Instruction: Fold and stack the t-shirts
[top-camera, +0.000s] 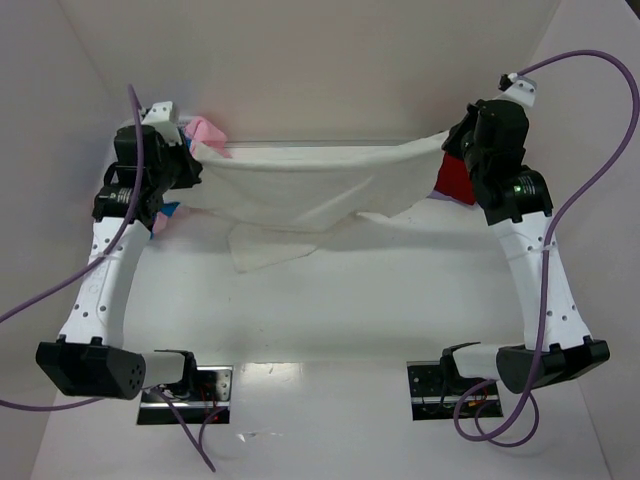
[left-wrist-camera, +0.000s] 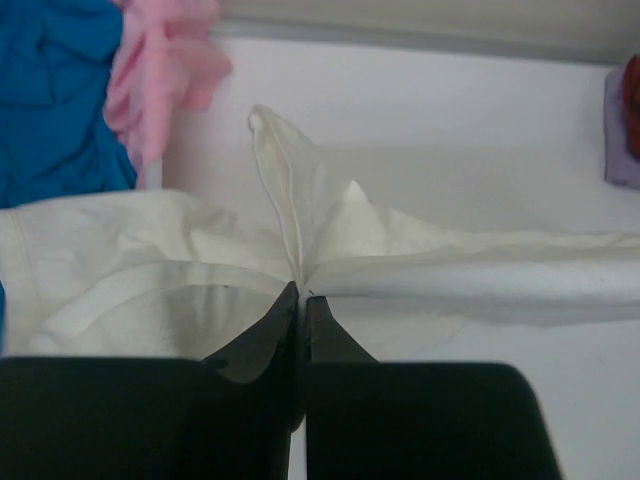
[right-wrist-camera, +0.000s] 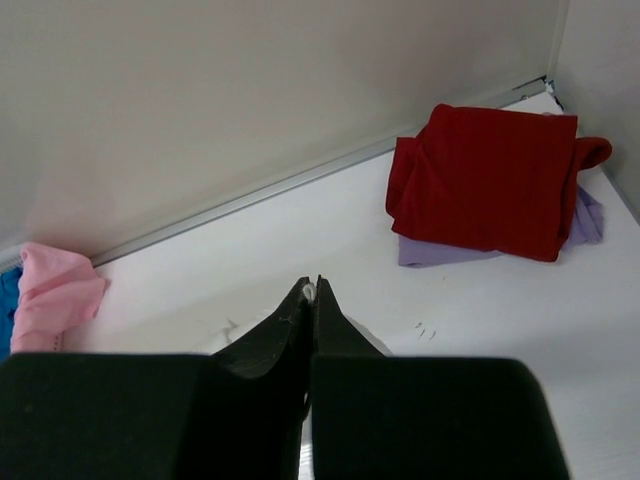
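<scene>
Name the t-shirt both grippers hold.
The cream-white t-shirt, stretched between left gripper and right gripper; the red t-shirt, lavender t-shirt, pink t-shirt and blue t-shirt lie ungripped.

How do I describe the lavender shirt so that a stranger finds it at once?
Go to the far right corner of the table. A folded red shirt lies there, and the lavender shirt lies under it, showing only at the edges. It alone is pale purple and lies beneath another shirt.

Left claw (left-wrist-camera: 302, 292) and right claw (right-wrist-camera: 311, 286) (well apart) both pinched closed
</scene>
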